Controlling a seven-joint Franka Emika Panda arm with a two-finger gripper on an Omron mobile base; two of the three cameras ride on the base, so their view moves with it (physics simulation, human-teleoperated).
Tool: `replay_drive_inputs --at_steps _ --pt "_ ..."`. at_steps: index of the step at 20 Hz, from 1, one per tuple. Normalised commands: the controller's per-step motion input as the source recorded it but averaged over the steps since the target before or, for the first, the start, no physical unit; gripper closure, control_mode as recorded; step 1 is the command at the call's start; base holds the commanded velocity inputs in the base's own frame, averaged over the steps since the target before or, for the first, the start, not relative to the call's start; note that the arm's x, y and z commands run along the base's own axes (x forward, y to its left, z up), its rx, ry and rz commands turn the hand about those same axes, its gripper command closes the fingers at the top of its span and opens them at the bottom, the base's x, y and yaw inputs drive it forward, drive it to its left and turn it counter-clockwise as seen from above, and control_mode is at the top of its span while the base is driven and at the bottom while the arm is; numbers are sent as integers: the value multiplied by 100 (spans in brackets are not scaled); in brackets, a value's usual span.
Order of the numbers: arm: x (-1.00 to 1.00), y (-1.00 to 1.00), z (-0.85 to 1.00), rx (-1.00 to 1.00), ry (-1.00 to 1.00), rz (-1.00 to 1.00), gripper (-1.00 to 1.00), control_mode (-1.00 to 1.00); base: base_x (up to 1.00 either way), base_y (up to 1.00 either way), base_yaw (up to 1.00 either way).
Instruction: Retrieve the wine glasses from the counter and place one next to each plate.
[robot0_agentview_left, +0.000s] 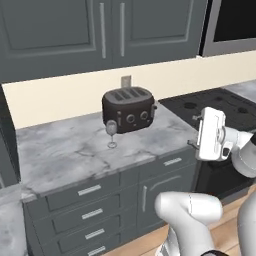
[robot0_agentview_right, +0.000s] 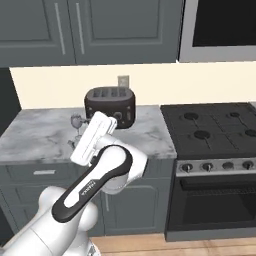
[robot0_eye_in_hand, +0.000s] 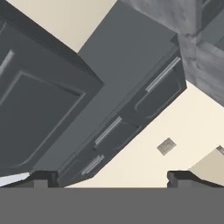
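End effector (robot0_eye_in_hand: 109, 177) is spread wide and holding nothing, hanging off the worktop (robot0_agentview_left: 60, 150) edge, well to the right of the toaster (robot0_agentview_left: 128, 108). One wine glass (robot0_agentview_left: 111, 132) stands upright just left-front of the toaster, so I'd guess it's lining up the reach.
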Motion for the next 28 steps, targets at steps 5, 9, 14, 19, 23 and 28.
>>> replay_drive_inputs --at_steps 5,9,14,19,23,28 --pt "0 0 0 0 0 0 -100 100 0 56 -9" --pt "0 0 0 0 0 0 -100 100 20 31 -20" --pt "0 0 0 0 0 0 -100 100 45 2 3" --pt "0 0 0 0 0 0 -100 100 44 -20 13" --pt "0 0 0 0 0 0 -100 100 35 -26 15" --pt "0 0 0 0 0 0 -100 100 40 40 1"
